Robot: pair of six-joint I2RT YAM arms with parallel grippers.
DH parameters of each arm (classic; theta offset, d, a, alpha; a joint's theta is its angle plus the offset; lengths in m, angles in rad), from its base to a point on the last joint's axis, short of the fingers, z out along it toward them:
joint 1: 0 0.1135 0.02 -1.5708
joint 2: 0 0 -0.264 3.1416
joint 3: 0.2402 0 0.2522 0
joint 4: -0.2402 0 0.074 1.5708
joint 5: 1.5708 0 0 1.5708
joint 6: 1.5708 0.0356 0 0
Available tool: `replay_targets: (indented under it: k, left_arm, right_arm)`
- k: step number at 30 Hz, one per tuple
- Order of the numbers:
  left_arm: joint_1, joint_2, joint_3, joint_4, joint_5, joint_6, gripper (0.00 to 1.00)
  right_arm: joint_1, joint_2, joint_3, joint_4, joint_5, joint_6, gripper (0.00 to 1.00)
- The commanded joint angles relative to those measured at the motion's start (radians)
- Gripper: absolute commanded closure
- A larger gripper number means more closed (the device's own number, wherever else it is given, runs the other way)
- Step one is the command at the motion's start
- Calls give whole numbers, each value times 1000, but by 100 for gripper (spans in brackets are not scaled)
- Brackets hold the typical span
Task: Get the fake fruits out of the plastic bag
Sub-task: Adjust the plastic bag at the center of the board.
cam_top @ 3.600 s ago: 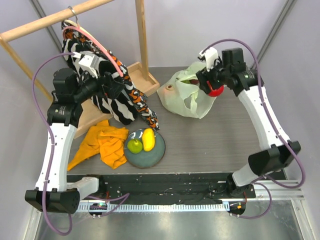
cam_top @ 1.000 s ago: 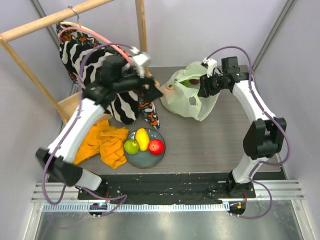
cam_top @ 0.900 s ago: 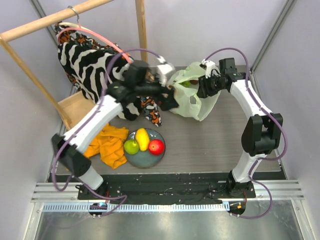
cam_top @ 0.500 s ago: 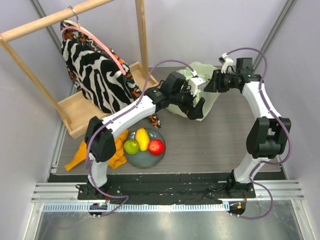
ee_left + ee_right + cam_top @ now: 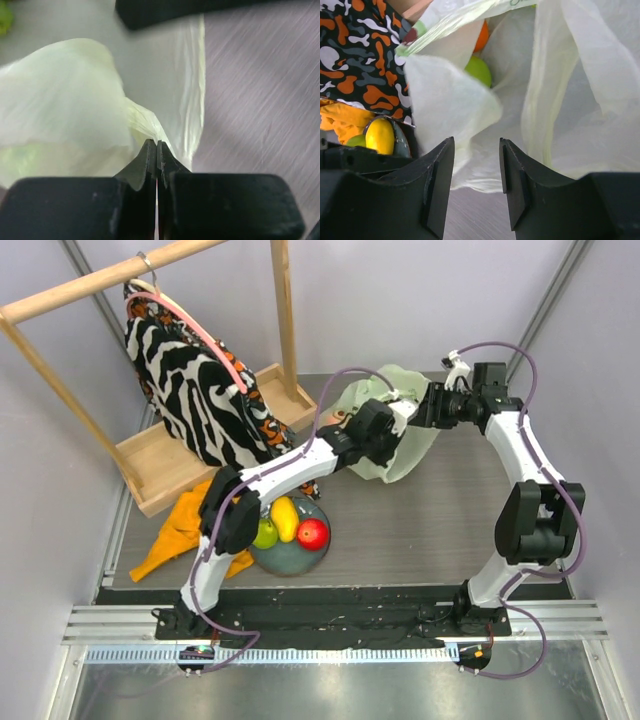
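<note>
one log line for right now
left gripper: shut on bag | right gripper: open by bag | plate: three fruits | bag: orange inside

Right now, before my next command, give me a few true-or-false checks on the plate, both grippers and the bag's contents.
1. The plate holds three fruits. True: green apple, yellow mango, red apple.
2. The left gripper is wide open. False: it is shut, pinching the plastic bag.
3. The bag is empty. False: an orange and a green fruit show inside.
4. The right gripper has its jaws standing apart. True.
</note>
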Motion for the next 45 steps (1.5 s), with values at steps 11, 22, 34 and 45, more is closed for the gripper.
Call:
replay_targets:
  k: [11,22,34,45]
  left_arm:
    - [24,-543,-439,-158,20,131,100]
    - [14,-618,-516,-193,-7,212,100]
    - [13,-570,-451,-54,-333,-1,100]
    - [20,-563,-484,-54,-431,-185,100]
  right_arm:
    - [-1,212,-20,146,502,-44,50]
    - [-38,-504,-433,-181,374,-254,46]
    - [134,-305,-339,-26,70,-292,49]
    - [198,-342,-328,-118,-5,-389,56]
